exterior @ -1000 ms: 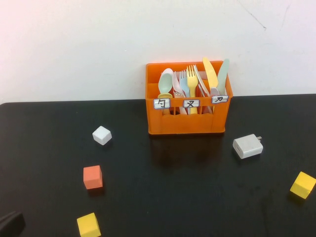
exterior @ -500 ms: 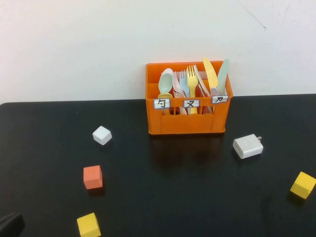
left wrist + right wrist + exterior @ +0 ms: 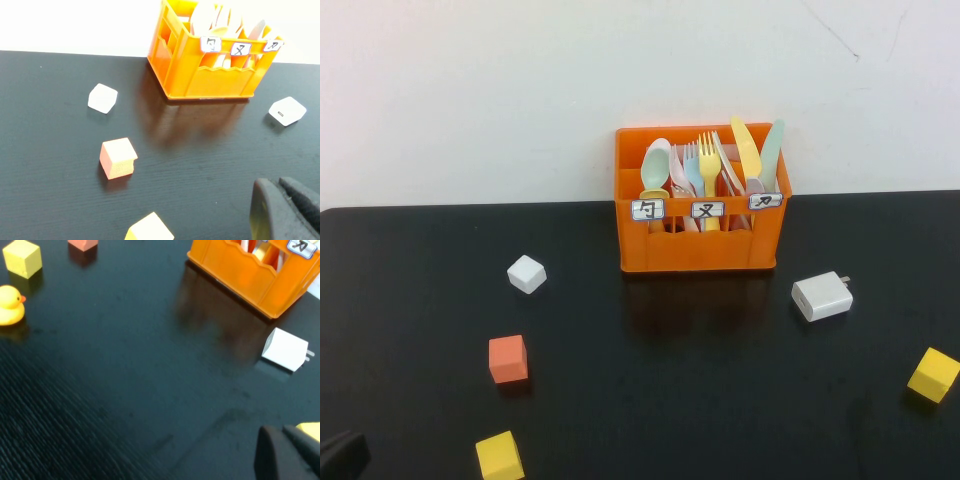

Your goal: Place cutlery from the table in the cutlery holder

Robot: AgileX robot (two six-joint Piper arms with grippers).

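Observation:
The orange cutlery holder (image 3: 700,240) stands at the back of the black table (image 3: 670,400), against the white wall. Upright in it are a yellow knife (image 3: 745,150), a mint-green knife (image 3: 772,152), a yellow fork (image 3: 708,158) and other pieces. No cutlery lies on the table in any view. Only a dark tip of my left gripper (image 3: 340,455) shows, at the near left corner. In its wrist view the left gripper (image 3: 276,184) is shut and empty, well short of the holder (image 3: 215,80). My right gripper (image 3: 277,430) is also shut and empty, high over the table.
Loose on the table are a white cube (image 3: 526,273), a red cube (image 3: 508,359), two yellow cubes (image 3: 499,456) (image 3: 933,374) and a white charger plug (image 3: 822,296). The right wrist view also shows a yellow toy duck (image 3: 11,305).
The left gripper's dark tip is still at the near left corner. Nothing on the table has moved.

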